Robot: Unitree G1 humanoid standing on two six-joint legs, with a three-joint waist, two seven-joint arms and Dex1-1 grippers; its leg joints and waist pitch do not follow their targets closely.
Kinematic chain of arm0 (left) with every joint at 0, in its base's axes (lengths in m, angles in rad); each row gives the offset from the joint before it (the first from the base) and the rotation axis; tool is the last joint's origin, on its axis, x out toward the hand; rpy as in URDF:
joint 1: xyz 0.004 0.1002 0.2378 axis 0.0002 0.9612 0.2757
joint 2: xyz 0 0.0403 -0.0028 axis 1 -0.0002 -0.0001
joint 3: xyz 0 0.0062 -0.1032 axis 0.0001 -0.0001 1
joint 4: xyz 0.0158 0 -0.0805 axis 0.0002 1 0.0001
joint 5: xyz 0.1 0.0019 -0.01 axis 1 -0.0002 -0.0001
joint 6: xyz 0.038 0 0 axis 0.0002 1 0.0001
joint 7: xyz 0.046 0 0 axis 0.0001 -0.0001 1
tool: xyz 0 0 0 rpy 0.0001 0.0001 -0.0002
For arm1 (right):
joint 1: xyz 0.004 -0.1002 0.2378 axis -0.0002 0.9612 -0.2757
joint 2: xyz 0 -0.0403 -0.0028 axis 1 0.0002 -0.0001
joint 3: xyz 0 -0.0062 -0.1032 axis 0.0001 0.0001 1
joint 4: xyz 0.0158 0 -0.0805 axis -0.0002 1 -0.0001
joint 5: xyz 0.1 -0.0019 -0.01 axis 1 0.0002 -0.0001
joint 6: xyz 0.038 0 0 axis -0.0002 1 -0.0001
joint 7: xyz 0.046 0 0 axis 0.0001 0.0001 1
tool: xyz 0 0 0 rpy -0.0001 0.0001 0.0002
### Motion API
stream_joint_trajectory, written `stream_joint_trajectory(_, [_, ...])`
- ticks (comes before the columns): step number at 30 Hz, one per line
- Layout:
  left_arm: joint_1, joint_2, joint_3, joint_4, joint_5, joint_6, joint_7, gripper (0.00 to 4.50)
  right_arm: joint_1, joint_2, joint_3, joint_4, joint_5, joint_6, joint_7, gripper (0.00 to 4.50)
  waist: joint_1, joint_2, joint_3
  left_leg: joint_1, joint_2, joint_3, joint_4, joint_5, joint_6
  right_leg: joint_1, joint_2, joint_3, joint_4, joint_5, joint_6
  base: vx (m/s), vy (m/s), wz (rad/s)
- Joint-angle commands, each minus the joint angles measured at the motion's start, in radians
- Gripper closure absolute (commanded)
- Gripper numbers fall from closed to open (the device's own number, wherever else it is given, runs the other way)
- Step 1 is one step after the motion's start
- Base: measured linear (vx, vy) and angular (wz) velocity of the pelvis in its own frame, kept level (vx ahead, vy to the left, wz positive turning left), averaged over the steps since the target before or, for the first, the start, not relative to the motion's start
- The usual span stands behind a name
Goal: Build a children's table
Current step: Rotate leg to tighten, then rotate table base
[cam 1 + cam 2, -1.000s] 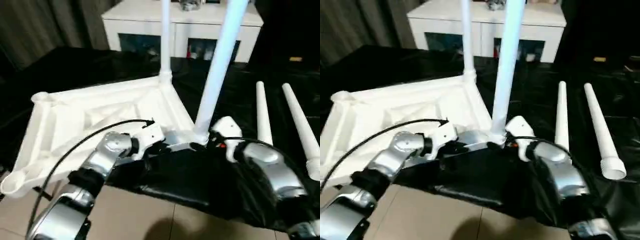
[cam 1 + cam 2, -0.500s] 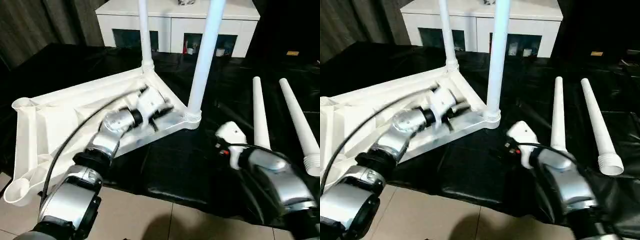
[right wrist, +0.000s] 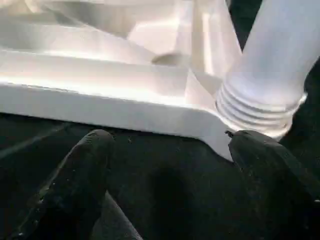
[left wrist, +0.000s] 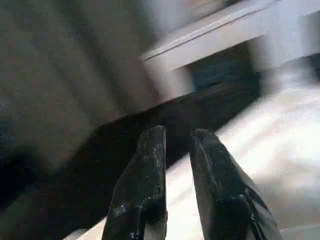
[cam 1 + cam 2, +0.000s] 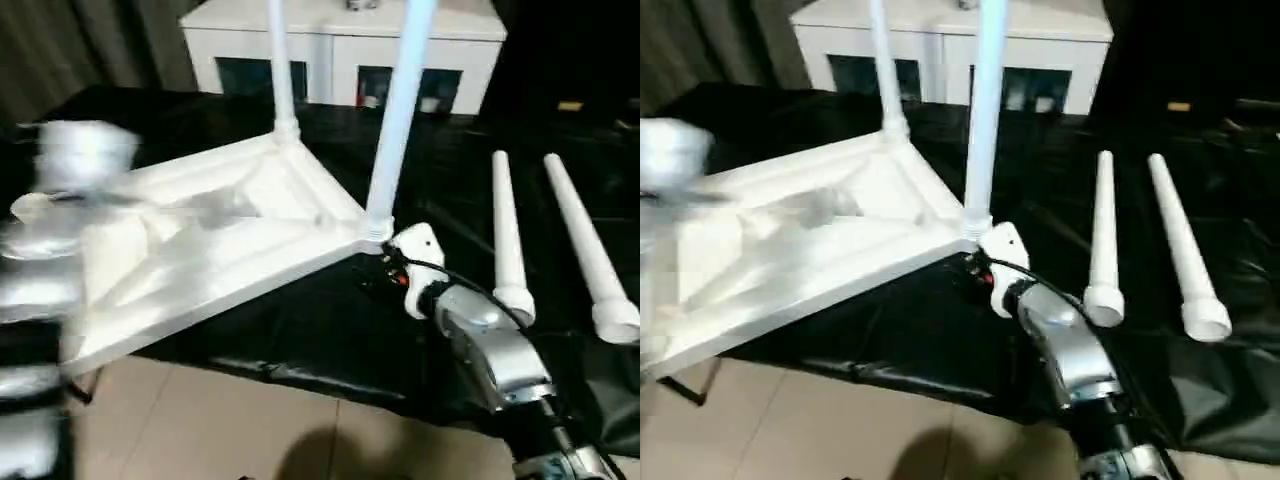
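White plastic tabletop [image 5: 200, 250] lay upside down on black sheeting [image 5: 300, 330], ribbed underside up, with two legs [image 5: 398, 110] standing upright in its far and near corner sockets. Two loose legs [image 5: 508, 235] lay side by side on the sheeting to the right. The right gripper [image 3: 165, 155] sat just beside the near socket, jaws spread wide, holding nothing. The left gripper [image 4: 175, 145] was raised at the left, jaws slightly apart and empty. A white cabinet [image 5: 330, 50] stood behind.
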Motion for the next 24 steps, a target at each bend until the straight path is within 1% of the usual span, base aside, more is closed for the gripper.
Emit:
stream_joint_trajectory(1, [0.051, 0.085, 0.088, 0.008, 0.006, 0.066, 0.051, 3.56, -0.024, 0.019, -0.007, 0.021, -0.005, 0.024, -0.025, 0.48, 0.002, 0.004, -0.068, 0.022, 0.031, -0.011, -0.08, -0.224, -0.007, 0.047, -0.042, 0.038, -0.044, -0.165, -0.206, 0.0, 0.0, 0.0])
stream_joint_trajectory(2, [0.079, 0.123, 0.114, 0.029, 0.007, 0.094, 0.067, 3.56, -0.028, 0.022, -0.003, 0.029, -0.01, 0.028, -0.032, 0.48, 0.0, 0.004, -0.066, 0.02, 0.029, -0.01, -0.082, -0.229, -0.005, 0.046, -0.039, 0.038, -0.046, -0.166, -0.2, 0.0, 0.0, 0.0])
stream_joint_trajectory(3, [0.099, 0.146, 0.126, 0.046, 0.006, 0.111, 0.072, 3.56, -0.03, 0.023, 0.0, 0.034, -0.013, 0.032, -0.035, 0.48, 0.003, 0.004, -0.064, 0.027, 0.03, -0.012, -0.085, -0.233, -0.013, 0.044, -0.039, 0.039, -0.048, -0.167, -0.194, 0.0, 0.0, 0.0])
stream_joint_trajectory(4, [0.1, 0.148, 0.127, 0.047, 0.006, 0.112, 0.073, 3.56, -0.03, 0.023, 0.001, 0.035, -0.014, 0.032, -0.035, 0.48, 0.005, 0.008, -0.065, 0.031, 0.031, -0.011, -0.084, -0.234, -0.018, 0.04, -0.039, 0.039, -0.048, -0.157, -0.196, 0.0, 0.0, 0.0])
stream_joint_trajectory(5, [0.15, 0.191, 0.136, 0.098, -0.007, 0.16, 0.036, 3.56, -0.035, 0.028, 0.008, 0.046, -0.017, 0.036, -0.037, 0.48, 0.008, -0.003, -0.063, 0.033, 0.032, -0.008, -0.085, -0.244, -0.021, 0.036, -0.037, 0.041, -0.048, -0.146, -0.197, 0.0, 0.0, 0.0])
stream_joint_trajectory(6, [0.168, 0.2, 0.137, 0.111, -0.016, 0.179, 0.016, 3.56, -0.037, 0.03, 0.011, 0.05, -0.017, 0.036, -0.037, 0.48, 0.009, -0.002, -0.063, 0.03, 0.03, -0.009, -0.087, -0.249, -0.023, 0.039, -0.038, 0.041, -0.045, -0.15, -0.195, 0.0, 0.0, 0.0])
stream_joint_trajectory(7, [0.185, 0.21, 0.131, 0.128, -0.02, 0.197, -0.006, 3.56, -0.039, 0.032, 0.013, 0.055, -0.017, 0.037, -0.035, 0.48, 0.011, -0.001, -0.063, 0.032, 0.031, -0.009, -0.089, -0.258, -0.028, 0.037, -0.039, 0.042, -0.047, -0.155, -0.189, 0.0, 0.0, 0.0])
stream_joint_trajectory(8, [0.205, 0.214, 0.124, 0.13, -0.02, 0.217, -0.024, 3.56, -0.041, 0.034, 0.016, 0.059, -0.019, 0.036, -0.034, 0.48, 0.013, 0.0, -0.063, 0.034, 0.03, -0.009, -0.09, -0.264, -0.031, 0.036, -0.04, 0.043, -0.048, -0.158, -0.188, 0.0, 0.0, 0.0])
stream_joint_trajectory(9, [0.222, 0.21, 0.116, 0.131, -0.033, 0.236, -0.066, 3.56, -0.043, 0.036, 0.019, 0.062, -0.02, 0.035, -0.033, 0.48, 0.017, -0.003, -0.063, 0.036, 0.033, -0.009, -0.091, -0.275, -0.039, 0.034, -0.041, 0.045, -0.049, -0.159, -0.19, 0.0, 0.0, 0.0])
stream_joint_trajectory(10, [0.24, 0.2, 0.109, 0.124, -0.047, 0.27, -0.108, 3.56, -0.046, 0.039, 0.02, 0.067, -0.021, 0.035, -0.033, 0.48, 0.023, -0.001, -0.064, 0.038, 0.034, -0.008, -0.092, -0.281, -0.05, 0.032, -0.045, 0.046, -0.048, -0.156, -0.194, 0.0, 0.0, 0.0])
stream_joint_trajectory(11, [0.25, 0.192, 0.106, 0.118, -0.058, 0.293, -0.135, 3.56, -0.048, 0.04, 0.021, 0.071, -0.022, 0.034, -0.033, 0.48, 0.023, 0.0, -0.062, 0.037, 0.033, -0.008, -0.094, -0.289, -0.055, 0.031, -0.044, 0.046, -0.048, -0.157, -0.196, 0.0, 0.0, 0.0])
stream_joint_trajectory(12, [0.268, 0.184, 0.089, 0.106, -0.068, 0.333, -0.182, 3.56, -0.051, 0.043, 0.022, 0.076, -0.024, 0.033, -0.035, 0.48, 0.027, 0.0, -0.061, 0.042, 0.033, -0.007, -0.094, -0.315, -0.067, 0.028, -0.044, 0.047, -0.051, -0.162, -0.199, 0.0, 0.0, 0.0])
stream_joint_trajectory(13, [0.269, 0.184, 0.088, 0.106, -0.068, 0.334, -0.183, 3.56, -0.051, 0.043, 0.022, 0.076, -0.024, 0.033, -0.035, 0.48, 0.029, -0.001, -0.061, 0.043, 0.033, -0.007, -0.095, -0.333, -0.075, 0.028, -0.044, 0.047, -0.052, -0.161, -0.198, 0.0, 0.0, 0.0])
stream_joint_trajectory(15, [0.296, 0.175, 0.062, 0.078, -0.075, 0.382, -0.223, 3.56, -0.058, 0.046, 0.022, 0.086, -0.025, 0.032, -0.037, 0.48, 0.029, -0.003, -0.06, 0.037, 0.034, -0.011, -0.098, -0.345, -0.079, 0.035, -0.047, 0.047, -0.049, -0.163, -0.196, 0.0, 0.0, 0.0])
stream_joint_trajectory(16, [0.315, 0.168, 0.044, 0.043, -0.09, 0.424, -0.249, 3.56, -0.064, 0.048, 0.021, 0.093, -0.026, 0.03, -0.039, 0.48, 0.028, -0.004, -0.059, 0.035, 0.035, -0.013, -0.1, -0.352, -0.08, 0.038, -0.049, 0.047, -0.049, -0.174, -0.194, 0.0, 0.0, 0.0])
stream_joint_trajectory(17, [0.323, 0.167, 0.035, 0.027, -0.095, 0.441, -0.261, 3.56, -0.067, 0.049, 0.02, 0.095, -0.026, 0.031, -0.04, 0.48, 0.027, -0.005, -0.058, 0.036, 0.035, -0.013, -0.1, -0.359, -0.081, 0.036, -0.05, 0.047, -0.05, -0.183, -0.195, 0.0, 0.0, 0.0])
stream_joint_trajectory(18, [0.331, 0.164, 0.021, -0.001, -0.11, 0.454, -0.288, 3.56, -0.07, 0.05, 0.018, 0.097, -0.025, 0.03, -0.04, 0.48, 0.026, -0.008, -0.055, 0.035, 0.033, -0.013, -0.1, -0.376, -0.077, 0.035, -0.049, 0.048, -0.055, -0.213, -0.192, 0.0, 0.0, 0.0])
stream_joint_trajectory(19, [0.331, 0.163, 0.02, -0.004, -0.112, 0.455, -0.29, 3.56, -0.07, 0.05, 0.017, 0.098, -0.024, 0.03, -0.04, 0.48, 0.027, -0.009, -0.056, 0.036, 0.033, -0.015, -0.099, -0.382, -0.075, 0.037, -0.051, 0.049, -0.057, -0.234, -0.188, 0.0, 0.0, 0.0])
stream_joint_trajectory(20, [0.334, 0.159, 0.014, -0.024, -0.126, 0.469, -0.305, 3.56, -0.071, 0.05, 0.016, 0.098, -0.023, 0.03, -0.04, 0.48, 0.028, -0.007, -0.054, 0.038, 0.034, -0.014, -0.1, -0.389, -0.073, 0.034, -0.051, 0.049, -0.06, -0.248, -0.185, 0.0, 0.0, 0.0])
stream_joint_trajectory(21, [0.34, 0.156, 0.007, -0.057, -0.136, 0.487, -0.332, 3.56, -0.073, 0.05, 0.016, 0.1, -0.023, 0.028, -0.04, 0.48, 0.028, -0.009, -0.053, 0.039, 0.034, -0.015, -0.1, -0.397, -0.072, 0.033, -0.05, 0.05, -0.062, -0.265, -0.182, 0.0, 0.0, 0.0])
stream_joint_trajectory(22, [0.351, 0.149, -0.009, -0.116, -0.157, 0.515, -0.372, 3.56, -0.075, 0.049, 0.015, 0.107, -0.024, 0.025, -0.039, 0.48, 0.03, -0.009, -0.054, 0.04, 0.035, -0.015, -0.1, -0.397, -0.073, 0.033, -0.05, 0.05, -0.063, -0.272, -0.18, 0.0, 0.0, 0.0])
stream_joint_trajectory(23, [0.353, 0.149, -0.011, -0.123, -0.159, 0.517, -0.378, 3.56, -0.075, 0.048, 0.015, 0.108, -0.024, 0.024, -0.039, 0.48, 0.031, -0.009, -0.055, 0.041, 0.036, -0.015, -0.1, -0.395, -0.075, 0.033, -0.051, 0.05, -0.061, -0.268, -0.183, 0.0, 0.0, 0.0])
stream_joint_trajectory(24, [0.362, 0.147, -0.026, -0.164, -0.169, 0.533, -0.407, 3.56, -0.077, 0.046, 0.015, 0.114, -0.027, 0.021, -0.039, 0.48, 0.032, -0.009, -0.055, 0.042, 0.036, -0.014, -0.099, -0.389, -0.075, 0.032, -0.049, 0.05, -0.061, -0.258, -0.187, 0.0, 0.0, 0.0])
